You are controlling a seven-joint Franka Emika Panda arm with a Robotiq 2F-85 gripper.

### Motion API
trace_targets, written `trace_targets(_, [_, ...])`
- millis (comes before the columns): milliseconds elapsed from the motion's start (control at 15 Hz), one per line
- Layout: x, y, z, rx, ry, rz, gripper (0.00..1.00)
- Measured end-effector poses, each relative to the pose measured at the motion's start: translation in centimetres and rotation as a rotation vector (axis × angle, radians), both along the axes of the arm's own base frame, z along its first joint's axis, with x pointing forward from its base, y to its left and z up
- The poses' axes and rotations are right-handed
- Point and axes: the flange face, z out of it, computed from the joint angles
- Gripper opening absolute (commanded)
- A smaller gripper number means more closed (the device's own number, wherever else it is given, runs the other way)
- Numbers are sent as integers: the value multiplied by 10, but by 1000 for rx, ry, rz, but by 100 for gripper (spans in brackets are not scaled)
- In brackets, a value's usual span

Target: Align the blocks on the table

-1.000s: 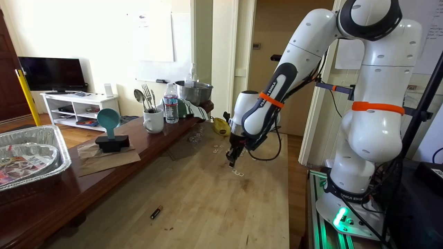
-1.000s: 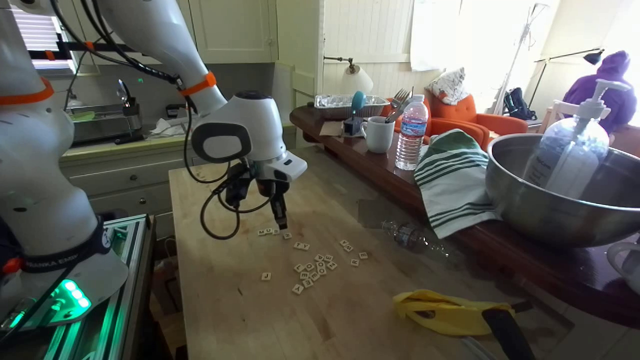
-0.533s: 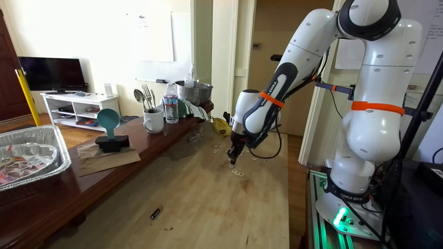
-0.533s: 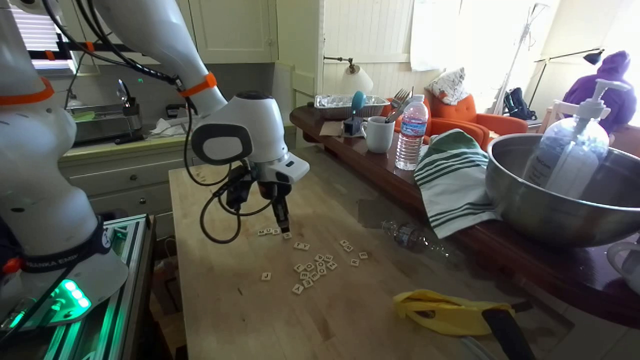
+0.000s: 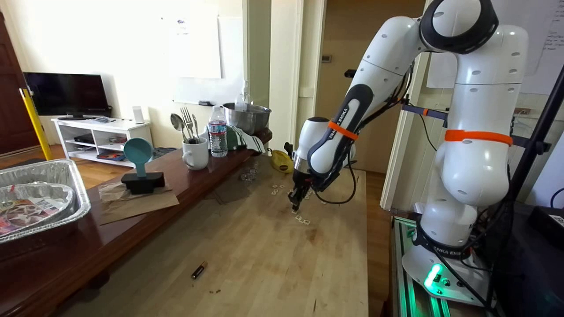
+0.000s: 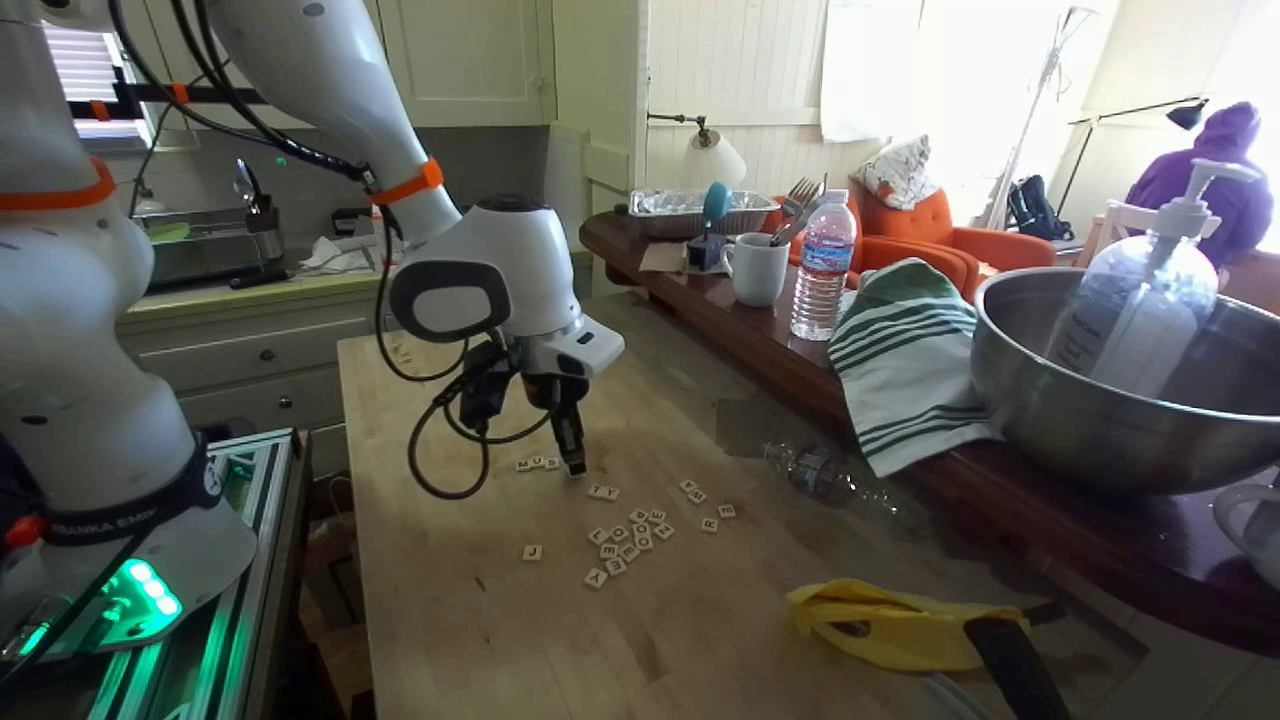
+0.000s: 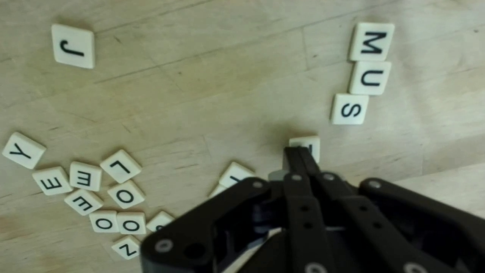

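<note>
Three in file: M tile [image 7: 372,41], U tile [image 7: 370,78] and S tile [image 7: 350,109], flat on the pale wooden table [image 6: 520,640]. M and U sit edge to edge, nearly flush; S meets U but is stepped sideways, so the file wants straightening, I judge.

One black gripper [image 7: 297,151], pointing down, clenched, jaws together on nothing. It stands over a fourth tile [image 7: 303,141], whose letter is mostly covered; whether it presses or only hovers, I cannot tell from here. Jaws so closed probably serve as a pusher, a piece this flat being easier to slide than to pinch; the gap between it and S looks like the one to close.

One TY pair [image 6: 603,492], side by side, near the fourth tile; perhaps set close as the next to go in. One J tile [image 7: 73,46], alone, well apart from the file. One loose huddle of tiles [image 7: 104,221], turned every way, seemingly the stock not yet sorted.

One dark counter [image 5: 194,185] alongside, bearing a white mug [image 5: 195,155], which holds cutlery [image 5: 177,122] upright, and a water bottle [image 5: 218,136]; household goods, presumably put there out of the way of the work. One battery [image 5: 199,270], lying on the table well apart from the tiles, with no part in the alignment that I can make out
</note>
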Motion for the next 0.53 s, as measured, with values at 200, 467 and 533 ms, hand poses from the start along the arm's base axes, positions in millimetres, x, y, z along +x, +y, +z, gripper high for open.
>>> trace_targets(200, [4, 0, -3, -7, -4, 10, 0])
trace_targets(467, [9, 2, -3, -37, -3, 99, 0])
trace_targets(533, [9, 3, -3, -46, -1, 140, 0])
